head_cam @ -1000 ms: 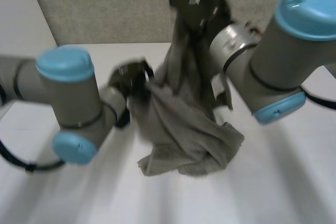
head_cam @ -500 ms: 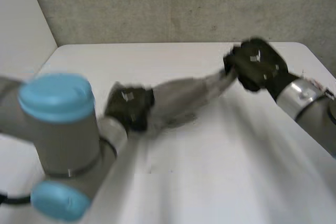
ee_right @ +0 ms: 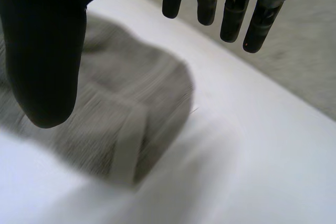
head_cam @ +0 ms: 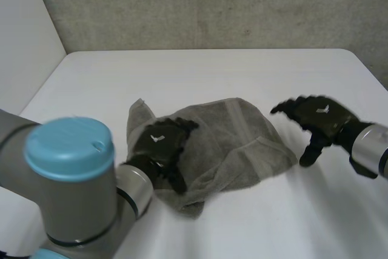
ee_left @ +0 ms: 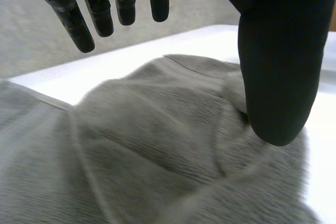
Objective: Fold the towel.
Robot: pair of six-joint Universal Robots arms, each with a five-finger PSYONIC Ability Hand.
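A white table (head_cam: 242, 71) spreads beneath a grey towel (head_cam: 236, 137), and a rough grey wall (head_cam: 200, 10) rises beyond the towel at the table's far edge. The towel lies in a loose, rumpled heap with folds and raised ridges, one corner sticking out on its left side and a woven band running across its upper layer. The robot's left arm (head_cam: 73, 180), grey with a light-blue cap, stands near the towel's left front, and the right arm (head_cam: 370, 150) comes in from the towel's right. The black left hand (head_cam: 160, 147) sits over the towel's left part. Its wrist camera shows the fingers (ee_left: 105, 9) straight and apart from the thumb (ee_left: 278, 66), held above the cloth and gripping nothing; whether the thumb tip touches the towel cannot be told. The black right hand (head_cam: 315, 119) hovers just beside the towel's right edge, over bare table. Its fingers (ee_right: 231, 14) are straight and spread wide from the thumb (ee_right: 44, 51), with nothing between them.
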